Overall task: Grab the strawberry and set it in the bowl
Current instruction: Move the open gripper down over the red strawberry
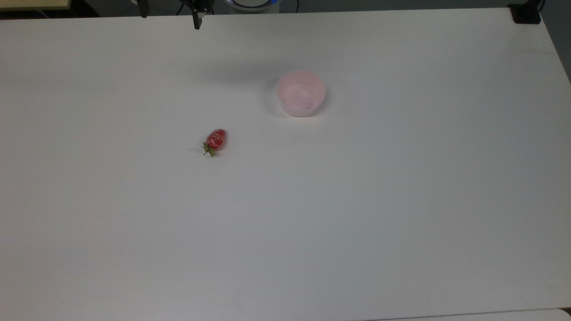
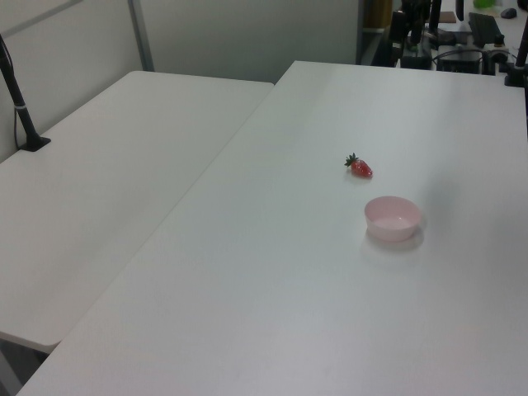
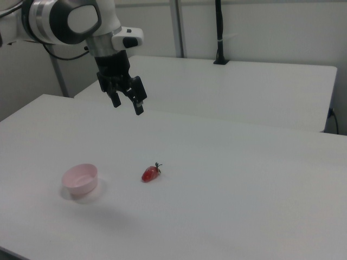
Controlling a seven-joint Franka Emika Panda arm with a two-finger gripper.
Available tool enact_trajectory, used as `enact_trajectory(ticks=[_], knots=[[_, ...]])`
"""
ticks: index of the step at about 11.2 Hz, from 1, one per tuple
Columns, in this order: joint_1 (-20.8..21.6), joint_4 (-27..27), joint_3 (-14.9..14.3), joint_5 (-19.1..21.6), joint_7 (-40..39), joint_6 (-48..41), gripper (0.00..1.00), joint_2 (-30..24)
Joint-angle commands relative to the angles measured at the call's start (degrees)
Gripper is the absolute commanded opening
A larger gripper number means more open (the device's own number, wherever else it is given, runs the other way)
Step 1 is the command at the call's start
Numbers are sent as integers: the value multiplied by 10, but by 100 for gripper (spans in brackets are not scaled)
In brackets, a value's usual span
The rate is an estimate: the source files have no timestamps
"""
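Observation:
A small red strawberry with a green cap lies on its side on the white table. The pale pink bowl stands upright and holds nothing, a short way to the top view's right and farther back. The right view has the strawberry to the right of the bowl. My gripper hangs open high above the table, behind and above both, with nothing between its fingers. Its dark fingers reach in at the top view's upper edge. The left view has the strawberry just beyond the bowl.
A second white table adjoins this one, with a black post clamped at its far side. A black clamp sits at the top view's upper right corner of the table. Equipment clutters the far end in the left view.

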Motion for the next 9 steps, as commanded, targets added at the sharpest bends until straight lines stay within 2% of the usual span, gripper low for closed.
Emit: enact_trajectory(ticks=[1,7,9], knots=[[-12,25,1,12,-5,3,100,31],[-7,22,1,14,-23,-1,100,31],[22,22,-14,12,-24,4,100,55]])
